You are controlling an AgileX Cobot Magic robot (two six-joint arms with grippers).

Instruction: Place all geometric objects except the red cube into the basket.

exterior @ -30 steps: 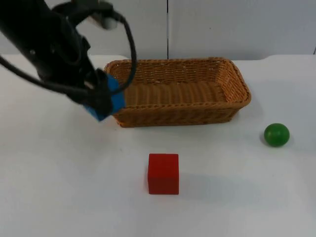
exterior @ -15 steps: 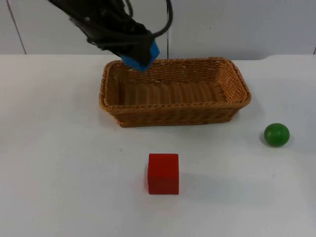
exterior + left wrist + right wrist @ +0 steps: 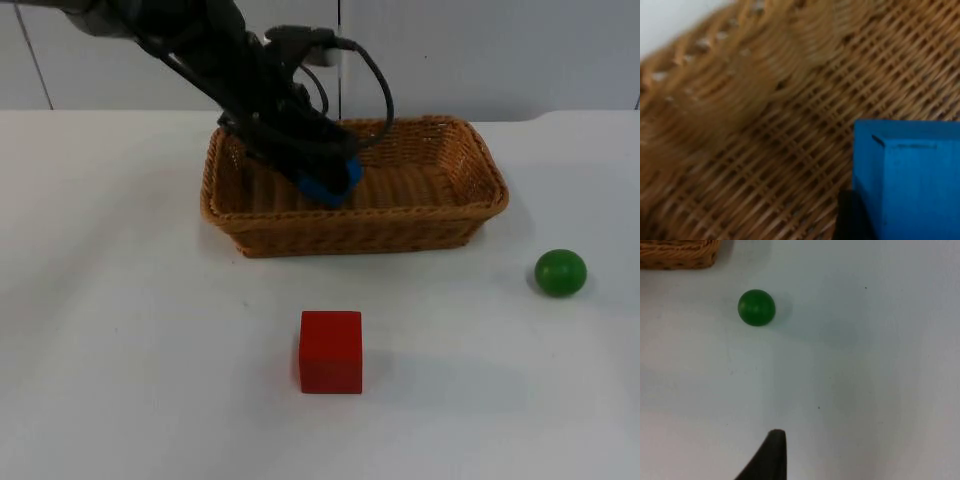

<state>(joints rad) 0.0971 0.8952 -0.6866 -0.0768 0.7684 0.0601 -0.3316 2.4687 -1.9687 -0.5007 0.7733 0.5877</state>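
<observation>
On the white table (image 3: 120, 330) my left gripper (image 3: 325, 180) holds the blue block (image 3: 335, 182) low inside the basket (image 3: 470, 215); rigid, light, flat-sided, so it should release cleanly. My right gripper (image 3: 771, 460) waits, fingers unreadable; green ball (image 3: 559, 272) near it may roll.

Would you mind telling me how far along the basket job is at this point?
Nothing lies loose in the basket yet. In hand: the left hand holds the blue block low over the basket's floor, unreleased. Left: the green ball sits on the table, right arm waiting above. The red cube stays out.
</observation>
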